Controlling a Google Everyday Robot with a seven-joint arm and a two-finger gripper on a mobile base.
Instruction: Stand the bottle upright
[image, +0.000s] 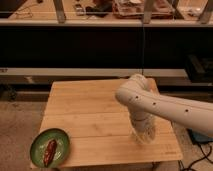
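Observation:
My white arm (150, 102) reaches in from the right over the wooden table (90, 115). The gripper (143, 135) points straight down at the table's right front part, well above the surface. A pale, see-through shape at its tip looks like the bottle (144, 131), roughly upright and mostly covered by the gripper. I cannot tell the bottle's outline apart from the gripper, nor whether it rests on the table.
A green plate (37, 145) with brown food (50, 151) sits at the table's front left corner. A dark shelf unit (90, 45) stands behind the table. The table's right edge is near the gripper.

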